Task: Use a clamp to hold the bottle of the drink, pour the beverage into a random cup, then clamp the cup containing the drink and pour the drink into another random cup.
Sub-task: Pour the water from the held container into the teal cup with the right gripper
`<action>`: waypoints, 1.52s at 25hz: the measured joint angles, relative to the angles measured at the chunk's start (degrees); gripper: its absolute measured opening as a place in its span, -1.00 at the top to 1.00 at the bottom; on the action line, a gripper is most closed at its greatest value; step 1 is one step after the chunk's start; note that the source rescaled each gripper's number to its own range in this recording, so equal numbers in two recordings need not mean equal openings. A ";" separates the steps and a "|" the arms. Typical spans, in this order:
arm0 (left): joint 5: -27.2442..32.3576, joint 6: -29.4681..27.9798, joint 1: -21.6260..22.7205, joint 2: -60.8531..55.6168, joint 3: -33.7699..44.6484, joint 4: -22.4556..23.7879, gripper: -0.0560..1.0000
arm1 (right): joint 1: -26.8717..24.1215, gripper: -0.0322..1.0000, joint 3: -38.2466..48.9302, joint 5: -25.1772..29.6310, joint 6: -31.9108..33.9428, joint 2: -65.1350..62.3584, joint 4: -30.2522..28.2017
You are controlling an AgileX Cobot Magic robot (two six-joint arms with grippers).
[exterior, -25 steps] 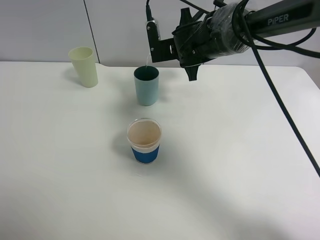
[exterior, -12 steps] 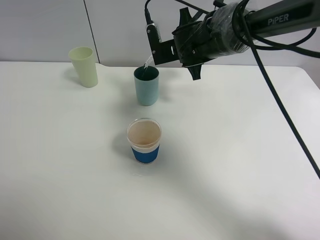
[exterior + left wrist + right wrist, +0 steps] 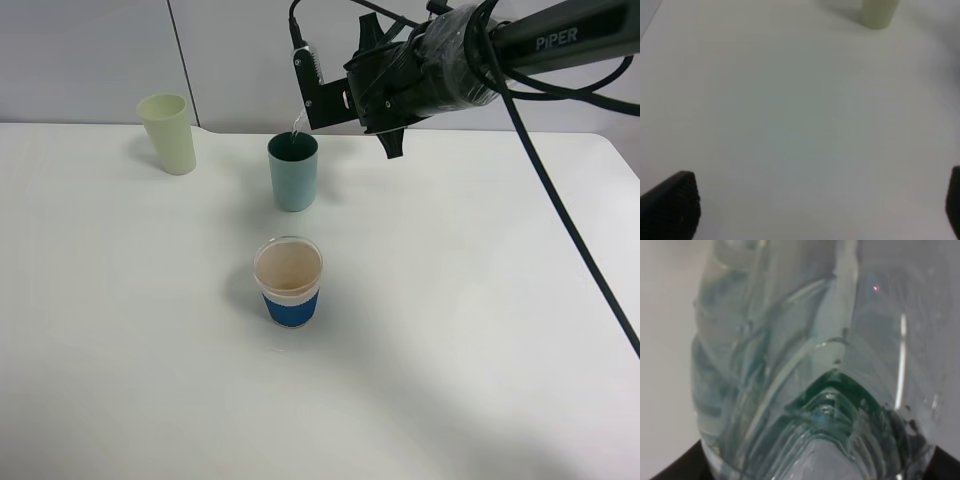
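My right gripper (image 3: pixel 318 96) is shut on a clear plastic bottle (image 3: pixel 810 355), which fills the right wrist view. In the high view it holds the bottle tipped just above and behind the teal cup (image 3: pixel 293 172). A thin clear stream (image 3: pixel 297 124) runs from the bottle into that cup. A cup with a blue band (image 3: pixel 289 283) stands in front of the teal cup, its inside brownish. A pale yellow-green cup (image 3: pixel 169 132) stands at the back left and also shows in the left wrist view (image 3: pixel 880 12). My left gripper (image 3: pixel 815 210) is open and empty above bare table.
The white table (image 3: pixel 470 330) runs to a wall at the back. The right arm and its cables (image 3: pixel 520 90) cross the upper right. The left arm is out of the high view.
The right gripper has tipped the bottle a little further over the teal cup, and the stream now falls at a slant into it. The cups have not moved.
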 joint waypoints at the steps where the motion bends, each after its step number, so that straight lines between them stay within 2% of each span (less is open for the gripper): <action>1: 0.00 0.00 0.00 0.00 0.00 0.00 -1.00 | 0.00 0.89 0.00 0.00 0.00 0.00 -0.46; 19: 0.00 0.00 0.00 0.00 0.00 0.00 -1.00 | 0.00 0.89 0.00 1.04 -0.61 0.00 -5.65; 28: 0.00 0.00 0.00 0.00 0.00 0.00 -1.00 | 0.00 0.89 -0.07 1.35 -7.87 0.00 -5.89; 32: 0.00 0.00 0.00 0.00 0.00 0.00 -1.00 | 0.00 0.89 -0.07 1.35 -8.07 0.00 -6.40; 38: 0.00 0.00 0.00 0.00 0.00 0.00 -1.00 | 0.00 0.89 -0.09 1.41 -8.07 0.00 -10.82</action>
